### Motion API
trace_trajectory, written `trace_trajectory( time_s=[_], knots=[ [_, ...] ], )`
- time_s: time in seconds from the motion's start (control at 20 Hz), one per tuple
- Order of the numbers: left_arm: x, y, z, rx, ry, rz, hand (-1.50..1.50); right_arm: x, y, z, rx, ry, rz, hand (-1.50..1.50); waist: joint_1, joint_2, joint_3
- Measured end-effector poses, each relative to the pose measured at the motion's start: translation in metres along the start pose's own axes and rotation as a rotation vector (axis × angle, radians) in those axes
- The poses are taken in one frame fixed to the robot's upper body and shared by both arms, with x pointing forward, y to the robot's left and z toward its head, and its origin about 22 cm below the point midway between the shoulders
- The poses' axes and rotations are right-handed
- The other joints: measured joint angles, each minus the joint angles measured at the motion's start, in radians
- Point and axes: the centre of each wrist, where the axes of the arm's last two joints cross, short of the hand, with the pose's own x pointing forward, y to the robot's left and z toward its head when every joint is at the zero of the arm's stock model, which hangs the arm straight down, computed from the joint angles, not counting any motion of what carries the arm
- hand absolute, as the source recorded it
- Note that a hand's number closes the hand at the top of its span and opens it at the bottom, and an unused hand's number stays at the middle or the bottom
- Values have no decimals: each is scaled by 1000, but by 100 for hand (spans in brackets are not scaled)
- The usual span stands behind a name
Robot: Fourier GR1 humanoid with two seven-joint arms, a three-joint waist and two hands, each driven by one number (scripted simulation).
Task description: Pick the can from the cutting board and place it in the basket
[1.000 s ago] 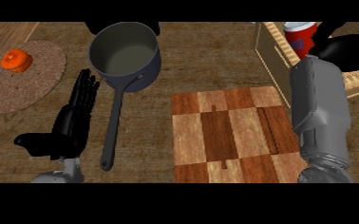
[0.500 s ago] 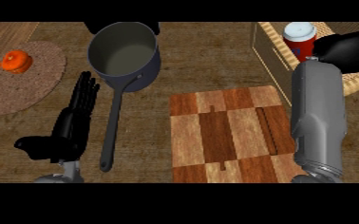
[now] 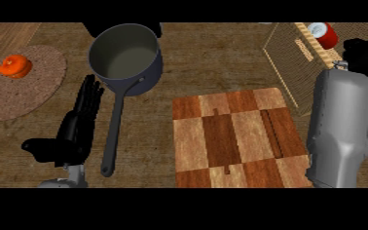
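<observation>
One saucepan (image 3: 126, 58) beside cutting board (image 3: 237, 139).

One red can (image 3: 324, 34), one wicker basket (image 3: 291, 63), one checkered cutting board (image 3: 233, 136), one saucepan (image 3: 126, 61), one round mat (image 3: 32, 85), one orange object (image 3: 14, 66).

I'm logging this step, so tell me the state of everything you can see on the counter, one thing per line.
Can: tilted, inside the basket, off the cutting board.
Basket: tilted at the counter's right, holding the can.
Cutting board: flat, nothing on it.
Saucepan: upright, empty, handle toward the robot.
Orange object: resting on the round mat.
Left hand: open, resting beside the saucepan handle.
Right hand: by the basket, fingers unclear.
</observation>
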Motion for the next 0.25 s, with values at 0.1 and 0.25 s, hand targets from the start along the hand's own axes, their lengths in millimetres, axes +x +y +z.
trace_trajectory(
  time_s=[0.1, 0.25],
  knots=[
    [-1, -2, 1, 1, 4, 1, 0, -1, -9, 0, -6, -5, -28, -150, 0, -2, 0],
    [0, 1, -3, 2, 2, -4, 0, -6, -23, 3, -1, -20, -82, -150, 0, -2, 0]
  ],
)
